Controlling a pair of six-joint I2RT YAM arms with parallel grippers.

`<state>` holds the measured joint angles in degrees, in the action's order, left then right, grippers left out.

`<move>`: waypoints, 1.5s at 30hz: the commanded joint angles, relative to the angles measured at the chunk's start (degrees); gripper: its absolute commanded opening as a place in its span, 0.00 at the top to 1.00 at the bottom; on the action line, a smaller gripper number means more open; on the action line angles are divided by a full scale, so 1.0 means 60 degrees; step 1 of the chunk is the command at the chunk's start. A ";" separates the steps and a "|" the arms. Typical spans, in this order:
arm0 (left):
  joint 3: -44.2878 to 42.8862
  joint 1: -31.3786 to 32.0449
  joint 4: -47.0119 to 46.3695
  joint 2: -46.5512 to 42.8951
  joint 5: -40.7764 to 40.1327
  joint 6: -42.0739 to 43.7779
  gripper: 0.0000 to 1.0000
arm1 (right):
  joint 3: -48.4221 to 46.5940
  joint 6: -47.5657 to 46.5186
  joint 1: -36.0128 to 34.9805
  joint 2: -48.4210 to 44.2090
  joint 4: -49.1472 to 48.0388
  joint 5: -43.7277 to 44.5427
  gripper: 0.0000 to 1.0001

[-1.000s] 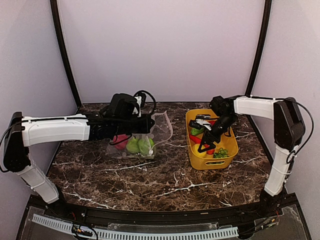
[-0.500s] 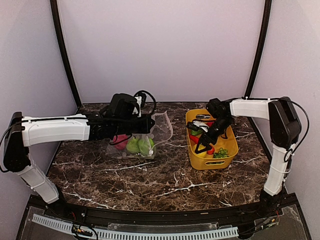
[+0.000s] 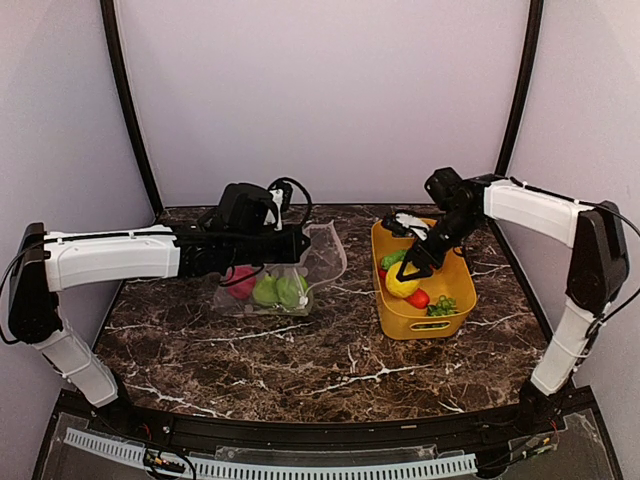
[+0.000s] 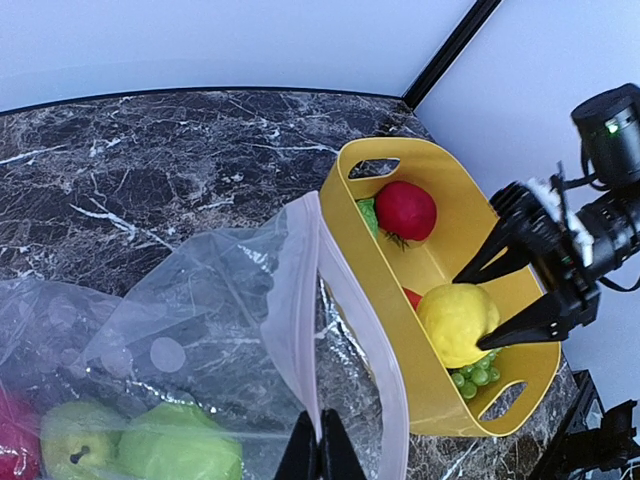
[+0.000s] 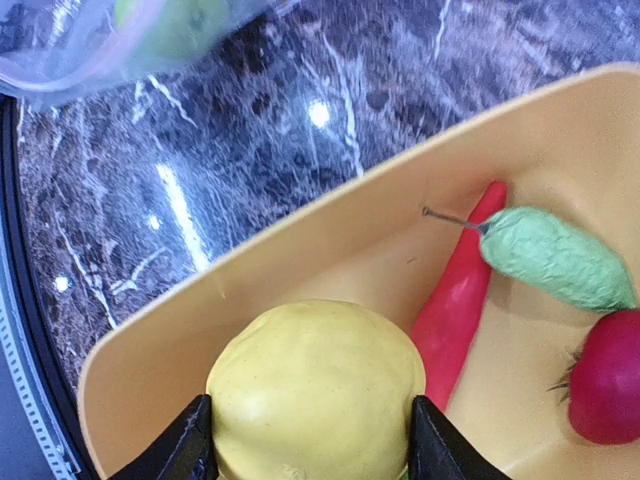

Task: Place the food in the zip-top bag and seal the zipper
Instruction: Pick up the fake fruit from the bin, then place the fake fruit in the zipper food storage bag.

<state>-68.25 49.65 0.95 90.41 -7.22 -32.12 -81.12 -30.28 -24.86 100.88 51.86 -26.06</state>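
My left gripper [image 4: 320, 455] is shut on the pinkish-white zipper [image 4: 305, 300] of the clear zip-top bag [image 3: 300, 270] and holds its mouth open toward the basket. Inside the bag lie a red fruit [image 3: 242, 284] and two green fruits [image 3: 280, 290]. My right gripper [image 3: 405, 280] is shut on the yellow fruit [image 5: 315, 390] and holds it just above the yellow basket [image 3: 455, 312]. In the basket lie a red pepper [image 5: 460, 300], a green cucumber [image 5: 555, 258], a red round fruit [image 4: 405, 210] and green grapes [image 4: 478, 373].
The basket stands at the right of the dark marble table [image 3: 320, 350], close beside the bag's mouth. Black frame posts [image 3: 520, 90] rise at the back corners in front of white walls.
My right gripper has closed on the yellow fruit in the basket and risen a little with it. The left arm and the bag have not moved.
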 commanded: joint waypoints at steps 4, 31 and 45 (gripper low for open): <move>-0.0286 -0.0055 -0.0043 0.0048 0.0125 -0.0034 0.99 | -0.1693 0.0247 -0.0086 -0.0964 0.0525 -0.2539 0.55; -0.0400 -0.0052 -0.0371 -0.0695 0.0587 -0.0219 0.99 | -0.4659 0.2112 -0.1952 0.2434 -0.0983 -0.3793 0.51; -0.0182 -0.0078 -0.0214 -0.0915 0.0062 -0.0009 0.99 | -0.3785 0.2719 -0.2214 0.0786 -0.1483 -0.0256 0.32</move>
<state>-69.45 49.65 -0.27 88.03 -5.39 -33.15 -108.29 -17.30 -38.57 111.63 47.16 -39.46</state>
